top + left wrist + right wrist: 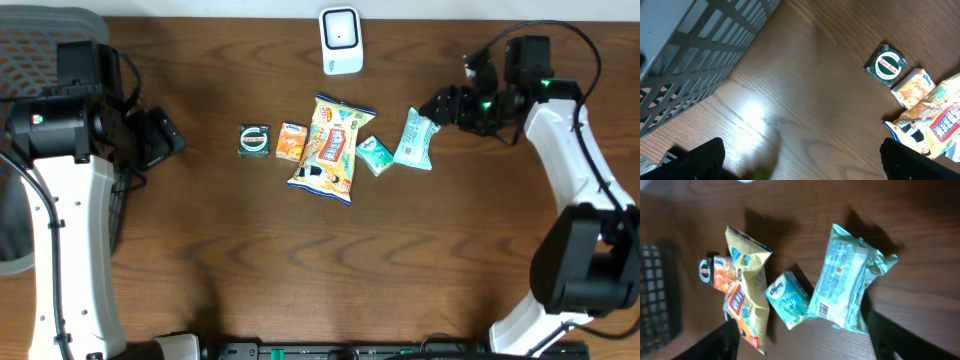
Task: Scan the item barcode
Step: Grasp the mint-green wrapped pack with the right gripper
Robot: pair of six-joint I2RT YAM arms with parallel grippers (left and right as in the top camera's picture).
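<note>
**Mint-green pack next up: grab and barcode-facing risks**

Mint-green crinkly plastic wipes pack [845,277] lies flat on the brown wood-grain table [200,250]. It sits at the 3 o'clock end of the row of goods, well apart from the white box-shaped barcode scanner [340,40] at the 12 o'clock edge. Right gripper [437,106] hovers at the pack's 1 o'clock corner with its fingers [890,342] spread, pinching nothing. In the wrist view the pack's near end lies between them. Left gripper [163,137] sits at 9 o'clock, spread wide, nothing in it.

Risks, as judged:
- The film looks slick and puffy. A pinch on the loose end seal alone could let the pack droop or slide out on the lift.
- Small teal tissue packet [787,300] sits right against the pack's 9 o'clock side; I cannot tell whether they touch. A finger coming in low could snag it and drag it along.
- Printed barcode [822,311] faces up now, near the pack's end. If a finger covers it, or the wrist does not turn it toward the scanner window, there will be no read.
- A grip too far off centre may let the pack twist on the carry to 12 o'clock.

Containers: one, a grey plastic lattice basket [695,45] at the table's 10 o'clock corner, beside the left arm. Its inside is not readable from these views. All five goods lie outside it on the table. The other three are the yellow crinkled snack bag [330,150] mid-row, the small orange packet [291,142], and the dark green square packet with a round logo [254,140] at the 9 o'clock end.
</note>
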